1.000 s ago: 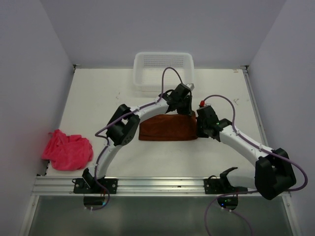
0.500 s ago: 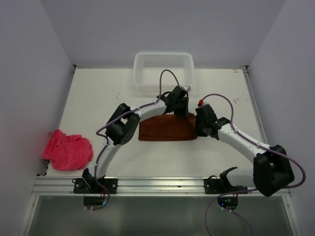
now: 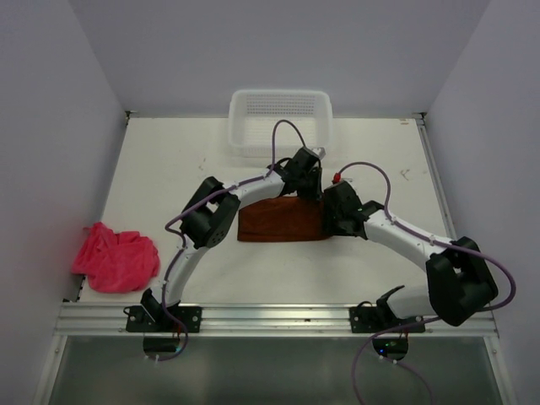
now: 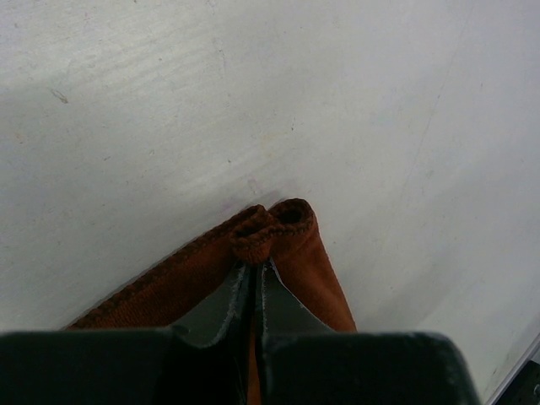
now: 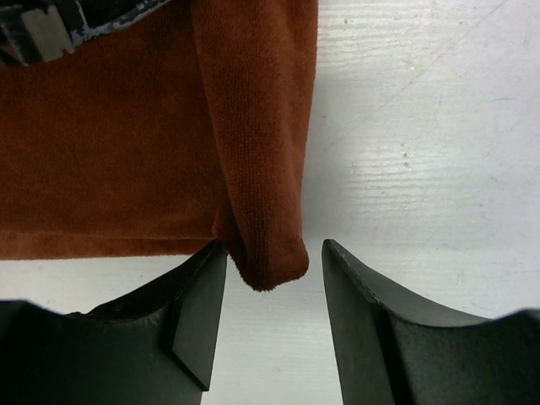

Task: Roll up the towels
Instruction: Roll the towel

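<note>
At centre of table (image 3: 169, 160), rust-brown towel (image 3: 283, 224) lies folded. My L gripper (image 4: 253, 268) pinches its far corner, fingers closed on the cloth. My R gripper (image 5: 274, 253): fingers parted, astride towel's rolled end, not clamping. Crumpled pink towel (image 3: 116, 257) at table's left edge.

Both arms reach forward and bend inward, their wrists close together. The left gripper (image 4: 253, 268) points down, its jaws pinched together on a corner of the rust-brown towel (image 4: 299, 253). Just to its right, the right gripper (image 5: 274, 253) has its jaws apart, clamping nothing.
</note>
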{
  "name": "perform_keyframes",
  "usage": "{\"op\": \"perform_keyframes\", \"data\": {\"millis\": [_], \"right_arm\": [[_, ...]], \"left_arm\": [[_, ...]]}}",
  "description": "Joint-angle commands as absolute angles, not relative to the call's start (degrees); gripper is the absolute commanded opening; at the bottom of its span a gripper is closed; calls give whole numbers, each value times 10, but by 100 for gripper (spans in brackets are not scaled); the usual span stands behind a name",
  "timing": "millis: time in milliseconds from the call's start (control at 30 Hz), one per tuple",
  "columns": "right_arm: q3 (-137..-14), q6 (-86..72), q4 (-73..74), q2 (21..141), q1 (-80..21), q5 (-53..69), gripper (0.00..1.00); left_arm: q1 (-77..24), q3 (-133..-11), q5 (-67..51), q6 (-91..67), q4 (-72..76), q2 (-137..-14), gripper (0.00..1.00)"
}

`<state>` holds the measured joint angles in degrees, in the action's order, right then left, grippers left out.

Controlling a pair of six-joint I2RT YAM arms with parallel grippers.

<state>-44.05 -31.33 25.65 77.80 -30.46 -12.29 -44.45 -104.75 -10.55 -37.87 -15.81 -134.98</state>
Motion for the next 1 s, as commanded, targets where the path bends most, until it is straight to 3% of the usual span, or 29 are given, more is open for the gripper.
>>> {"op": "perform_keyframes", "data": {"millis": [0, 467, 967], "right_arm": [[-468, -350, 238, 785, -308, -175, 53], [-475, -370, 236, 828, -312, -216, 47], [-410, -372, 255, 783, -313, -226, 39]], "left_arm": [[-438, -1040, -111, -366, -137, -1320, 0], [-438, -1027, -113, -357, -135, -1315, 0], [-431, -1005, -115, -353, -127, -1306, 0]]}}
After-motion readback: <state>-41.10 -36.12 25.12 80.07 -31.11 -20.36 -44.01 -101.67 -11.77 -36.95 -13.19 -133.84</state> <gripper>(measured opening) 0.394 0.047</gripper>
